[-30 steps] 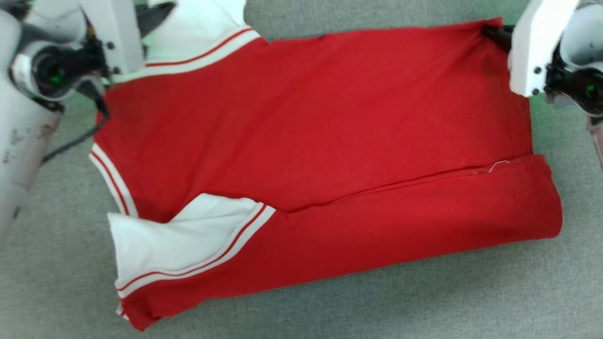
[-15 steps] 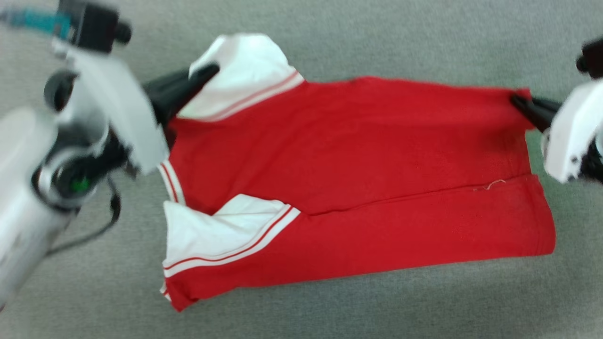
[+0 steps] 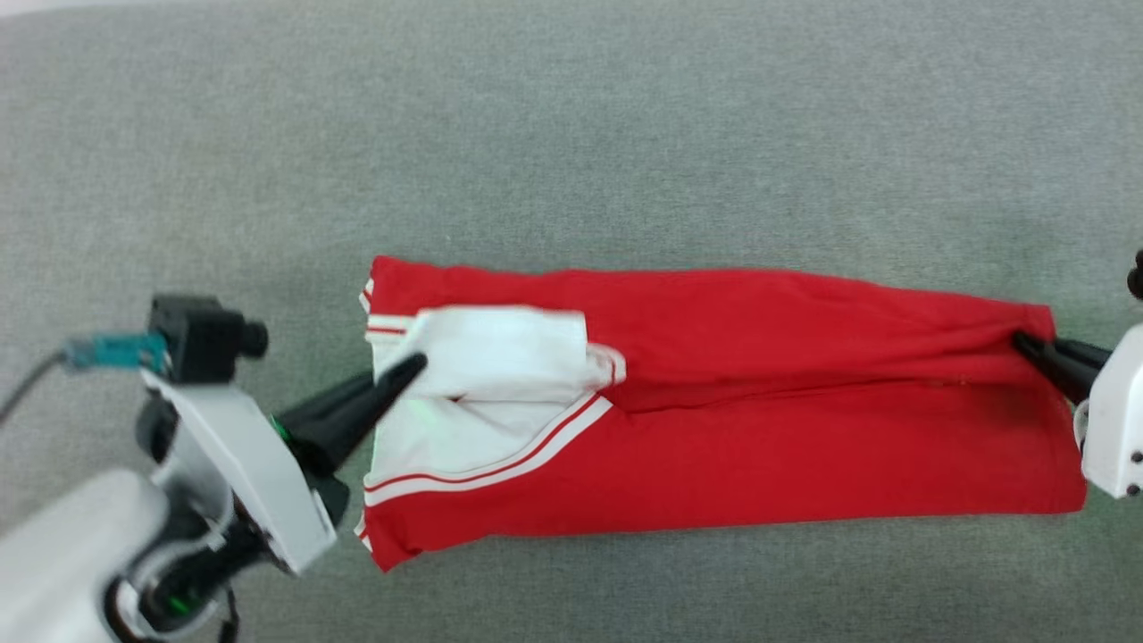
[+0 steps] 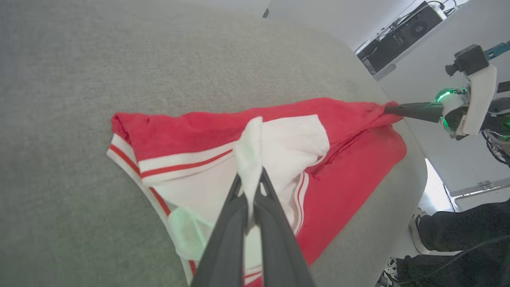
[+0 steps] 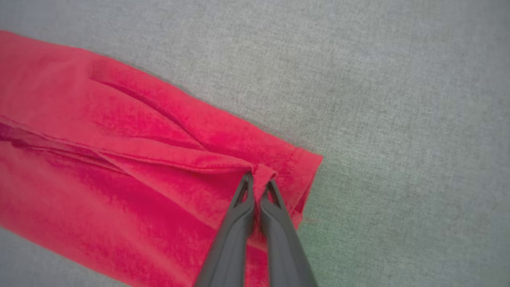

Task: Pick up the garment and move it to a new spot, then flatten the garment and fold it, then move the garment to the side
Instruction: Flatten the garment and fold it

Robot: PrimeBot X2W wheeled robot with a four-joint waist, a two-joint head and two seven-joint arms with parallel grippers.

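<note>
surface: grey cloth | walls: pale — black equipment beyond

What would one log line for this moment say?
stage: fold | left hand: shut on garment sleeve | right hand: shut on garment hem corner

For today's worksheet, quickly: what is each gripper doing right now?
Left gripper: shut on the shirt, at its sleeve.
Right gripper: shut on the shirt's hem.

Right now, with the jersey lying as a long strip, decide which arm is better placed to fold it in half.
Probably the right: the right gripper is shut on the hem corner of the garment, so it could carry that end across. The left gripper pinches only the loose white sleeve.
</note>
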